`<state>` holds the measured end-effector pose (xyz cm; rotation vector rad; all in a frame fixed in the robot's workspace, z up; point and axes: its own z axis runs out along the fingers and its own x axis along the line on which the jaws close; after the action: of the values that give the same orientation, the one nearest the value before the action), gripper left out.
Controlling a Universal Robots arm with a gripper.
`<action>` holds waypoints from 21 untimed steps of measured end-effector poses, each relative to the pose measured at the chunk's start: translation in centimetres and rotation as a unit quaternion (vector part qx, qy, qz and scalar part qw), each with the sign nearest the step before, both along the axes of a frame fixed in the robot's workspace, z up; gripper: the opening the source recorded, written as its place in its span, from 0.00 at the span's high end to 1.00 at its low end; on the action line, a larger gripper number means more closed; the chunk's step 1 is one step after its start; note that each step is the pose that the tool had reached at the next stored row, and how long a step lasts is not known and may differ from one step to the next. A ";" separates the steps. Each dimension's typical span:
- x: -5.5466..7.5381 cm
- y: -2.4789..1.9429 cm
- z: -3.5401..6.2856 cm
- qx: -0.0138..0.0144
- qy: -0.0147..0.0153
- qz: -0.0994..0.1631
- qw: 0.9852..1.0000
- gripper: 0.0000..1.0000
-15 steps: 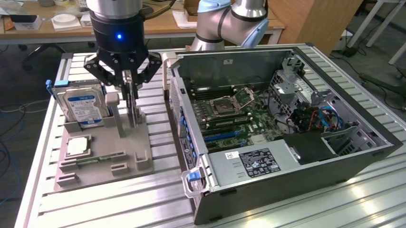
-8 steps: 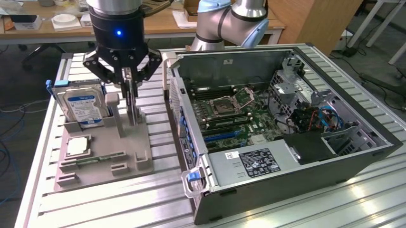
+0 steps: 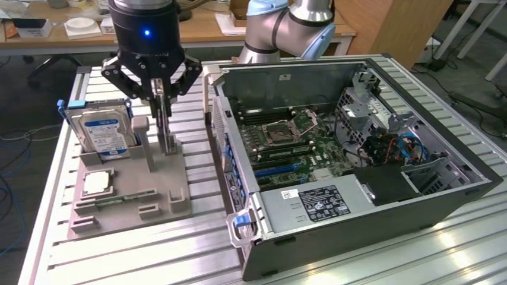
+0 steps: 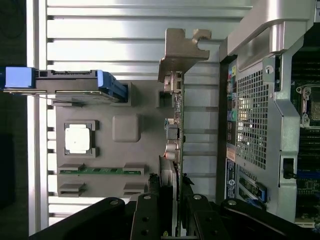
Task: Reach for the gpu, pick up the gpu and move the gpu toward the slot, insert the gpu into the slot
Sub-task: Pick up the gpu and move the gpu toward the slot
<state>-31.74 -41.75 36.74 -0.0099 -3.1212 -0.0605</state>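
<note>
My bench [image 3: 158, 255] carries a tray [image 3: 130, 208] beside the computer case [image 3: 443, 196]; on the tray stands a hard drive [image 3: 103, 132], and my gripper holds the graphics card [image 3: 165, 130] above it.

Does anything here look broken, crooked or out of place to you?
Nothing stands out. The computer case lies open on its side, seemingly on purpose. In the grey holder the hard drive stands upright, the chip lies flat, and the gripper holds the green card above it.

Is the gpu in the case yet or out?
Out. The gpu is held above the gray holder beside the case, with the pincer at its top edge.
</note>
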 end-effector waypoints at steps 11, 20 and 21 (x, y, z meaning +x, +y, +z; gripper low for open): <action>0.0 0.01 1.17 0.000 0.000 0.000 1.000 0.74; 0.0 0.01 1.91 0.000 0.000 -0.001 1.000 0.74; 0.0 0.01 2.03 0.000 0.000 -0.001 1.000 0.74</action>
<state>-31.73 -41.74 38.77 -0.0121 -3.1212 -0.0605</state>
